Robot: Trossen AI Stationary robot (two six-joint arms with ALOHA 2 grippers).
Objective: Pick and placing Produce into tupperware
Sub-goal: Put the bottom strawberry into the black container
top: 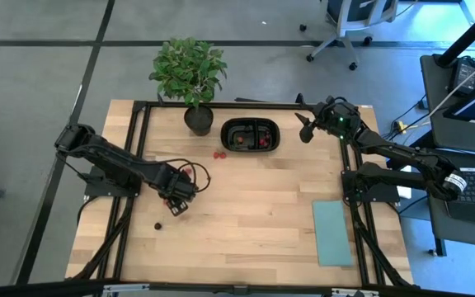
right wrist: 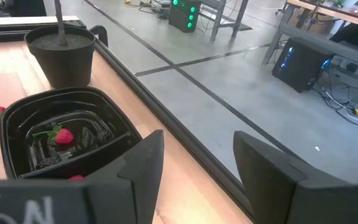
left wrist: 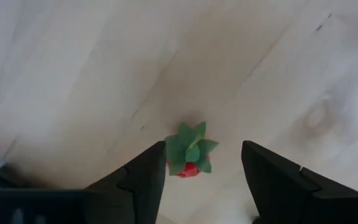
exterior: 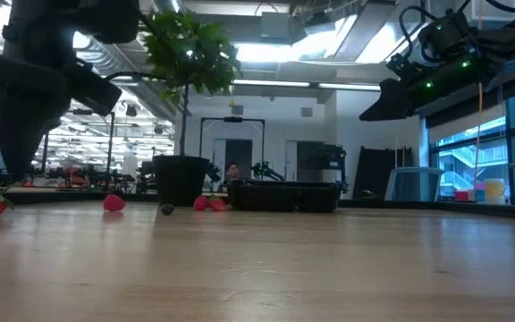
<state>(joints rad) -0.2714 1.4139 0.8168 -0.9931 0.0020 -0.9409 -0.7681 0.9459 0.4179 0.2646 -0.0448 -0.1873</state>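
Strawberry [left wrist: 189,157] with a green leafy cap lies on the wooden table [top: 246,206] between the spread fingers of the left gripper [left wrist: 202,177], not yet gripped. More berries [top: 219,153] sit beside the black tray [top: 251,135], some inside it. Right gripper [right wrist: 194,174] hovers open near the tray's right side

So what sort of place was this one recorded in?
Probably a robotics lab or workshop in an open office space. A pale wooden table on a black metal frame stands on grey concrete floor, a wheeled office chair sits beyond it, and computer gear with green lights stands on the floor.
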